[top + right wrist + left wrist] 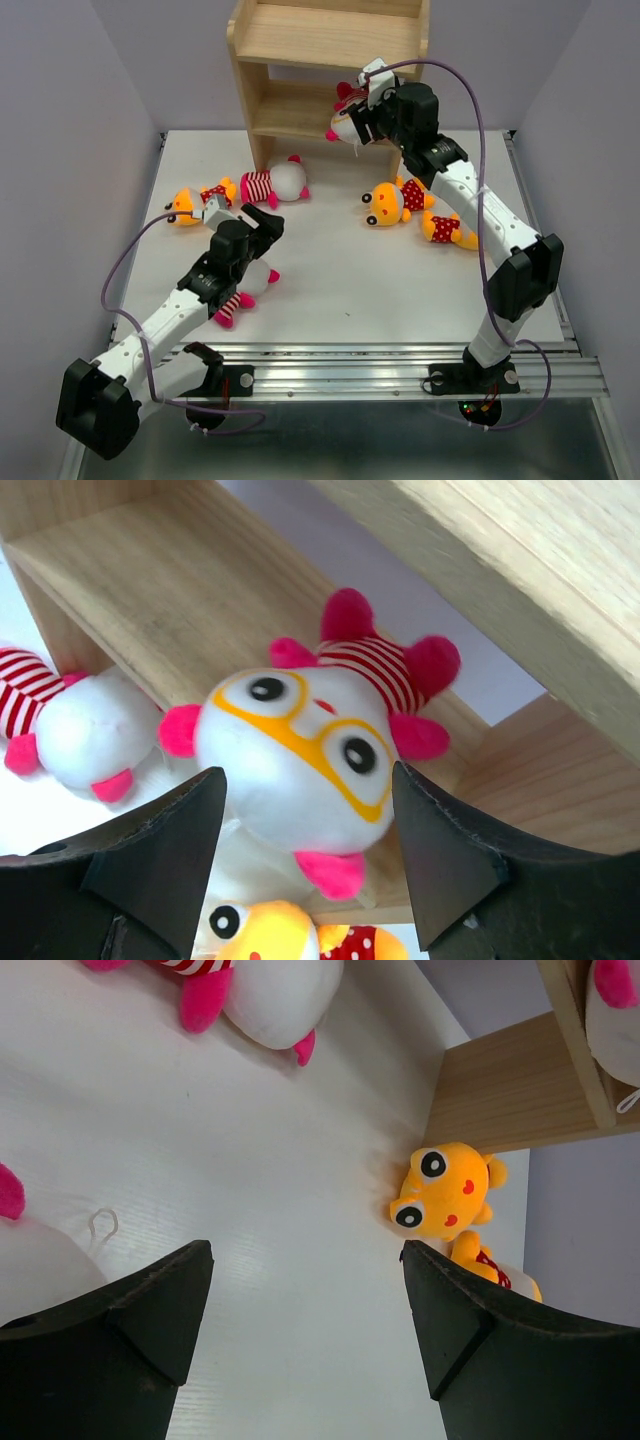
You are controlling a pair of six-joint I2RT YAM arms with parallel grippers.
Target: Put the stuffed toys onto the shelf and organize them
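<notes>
The wooden shelf (330, 40) stands at the back. My right gripper (362, 118) is open at its lower tier; its fingers flank the head of a white-headed, striped toy (300, 750) that lies on the board (120, 590), head over the front edge. My left gripper (272, 224) is open and empty above the table, beside a white striped toy (252, 284). Another white striped toy (276, 183) and a yellow toy (188, 205) lie at left. Two yellow toys (385, 203) (445, 228) lie at right.
In the left wrist view the gripper (305, 1250) looks over bare table toward a yellow toy (440, 1195) and the shelf's side panel (510, 1090). Grey walls close in left and right. A metal rail (380, 360) runs along the near edge.
</notes>
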